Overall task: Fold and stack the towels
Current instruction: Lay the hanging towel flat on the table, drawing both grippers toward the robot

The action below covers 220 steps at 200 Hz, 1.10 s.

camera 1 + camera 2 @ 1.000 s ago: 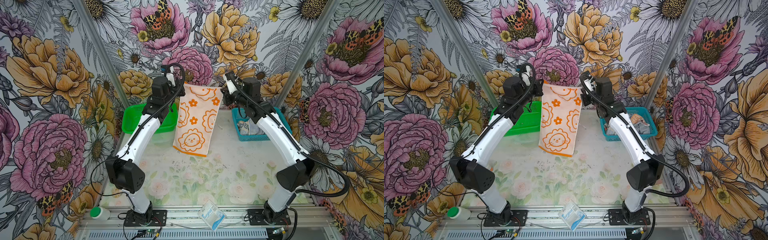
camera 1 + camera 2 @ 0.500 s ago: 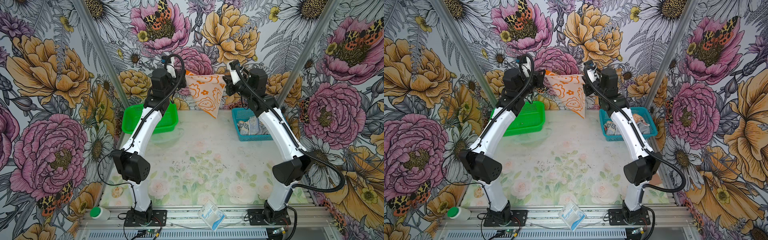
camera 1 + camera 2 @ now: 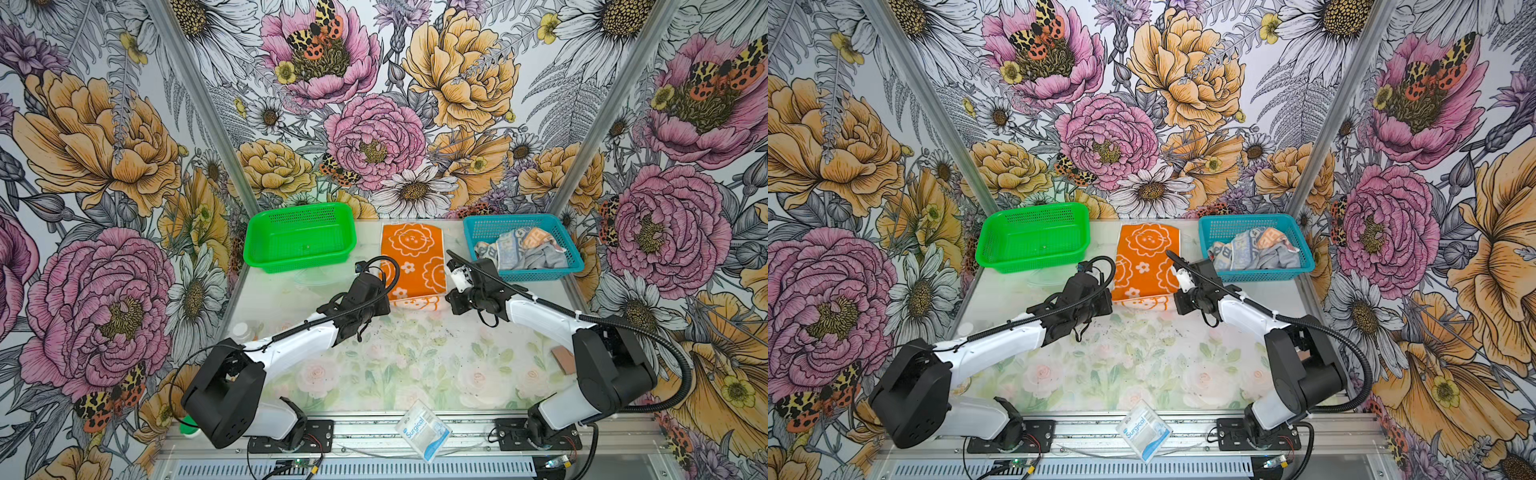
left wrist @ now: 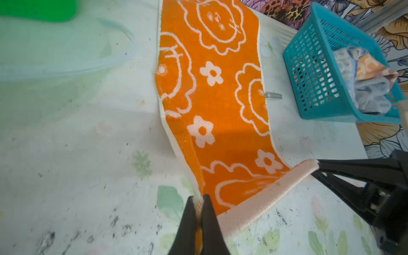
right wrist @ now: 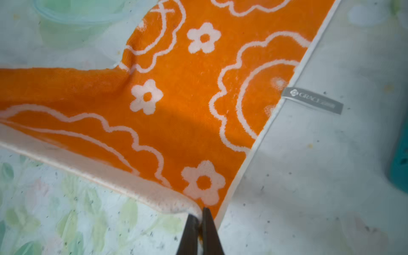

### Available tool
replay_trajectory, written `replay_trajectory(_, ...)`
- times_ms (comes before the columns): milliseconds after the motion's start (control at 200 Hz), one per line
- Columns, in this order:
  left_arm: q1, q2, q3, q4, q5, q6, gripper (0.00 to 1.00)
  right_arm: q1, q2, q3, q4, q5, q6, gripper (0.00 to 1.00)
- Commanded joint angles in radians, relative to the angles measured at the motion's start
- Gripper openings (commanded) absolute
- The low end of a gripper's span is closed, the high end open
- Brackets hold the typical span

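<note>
1 orange towel (image 3: 413, 262) lies on the bench (image 3: 415, 365) between 1 green basket (image 3: 299, 262) and 1 blue basket (image 3: 536, 275). The left gripper (image 4: 199, 205) and right gripper (image 5: 201, 215) each pinch 1 near corner. 2 more towels (image 3: 523, 253) sit bunched in the blue basket, partly hidden.

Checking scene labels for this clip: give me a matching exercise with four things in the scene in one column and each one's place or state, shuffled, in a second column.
Things:
1. orange towel
2. green basket
3. blue basket
4. white packet

Places or states:
A. lies on the front rail
B. holds crumpled towels
C. pinched at its near corners by the left gripper and right gripper
D. at the back, on the left arm's side

Pairs: 1-C, 2-D, 3-B, 4-A.
</note>
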Motion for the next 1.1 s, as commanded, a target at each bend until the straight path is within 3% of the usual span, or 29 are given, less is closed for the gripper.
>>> replay_trajectory(0, -0.033, -0.112, -0.073, -0.037, -0.178, -0.166, 0.00, 0.017, -0.106, -0.059, 0.090, 0.021, 0.121, 0.00)
replay_trajectory(380, -0.174, -0.330, -0.272, -0.198, -0.201, -0.377, 0.00, 0.099, -0.295, -0.239, -0.051, 0.059, 0.288, 0.00)
replay_trajectory(690, -0.289, -0.354, -0.300, -0.337, -0.229, -0.489, 0.00, 0.191, -0.400, -0.361, -0.092, 0.093, 0.424, 0.00)
replay_trajectory(735, -0.307, -0.351, -0.298, -0.357, -0.234, -0.505, 0.09, 0.206, -0.414, -0.375, -0.098, 0.103, 0.439, 0.00)
replay_trajectory(786, -0.332, -0.350, -0.294, -0.386, -0.246, -0.531, 0.20, 0.225, -0.434, -0.393, -0.105, 0.114, 0.456, 0.12)
replay_trajectory(951, -0.427, -0.351, -0.278, -0.467, -0.305, -0.614, 0.44, 0.279, -0.540, -0.435, -0.155, 0.148, 0.508, 0.29)
replay_trajectory(1096, -0.472, -0.332, -0.223, -0.554, -0.332, -0.586, 0.49, 0.315, -0.631, -0.435, -0.227, 0.130, 0.551, 0.37)
